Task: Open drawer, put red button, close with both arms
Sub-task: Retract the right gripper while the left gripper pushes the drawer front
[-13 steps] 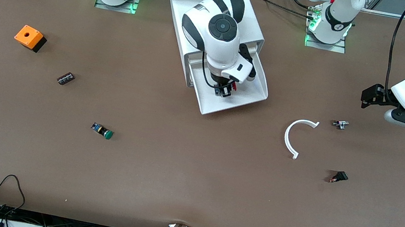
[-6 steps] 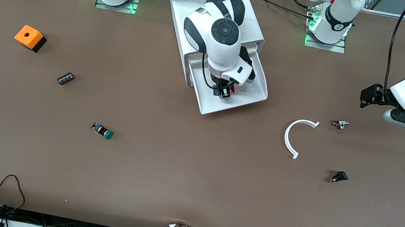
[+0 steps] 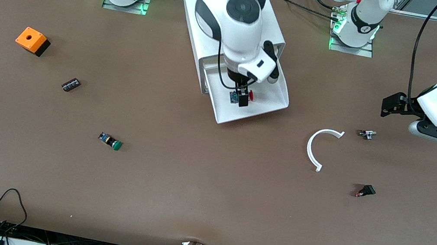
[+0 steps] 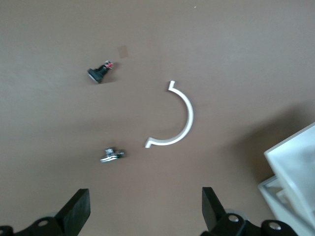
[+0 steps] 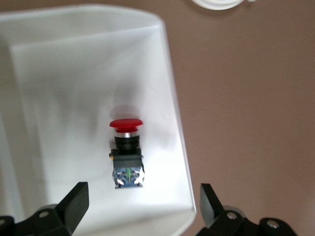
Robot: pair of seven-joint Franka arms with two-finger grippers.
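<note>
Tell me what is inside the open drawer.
The red button lies alone on the drawer floor, released under the open right gripper. The drawer's part inside the cabinet is covered.

drawer: shallow white plastic tray drawer [image 3: 274, 100] pulled out of the big white boxy cabinet [image 3: 202, 1], open, slanting toward the front camera | button: small push-button switch with round red cap, black collar, blue rear body [image 5: 126, 152] lying on its side on the drawer floor, free of any grip
</note>
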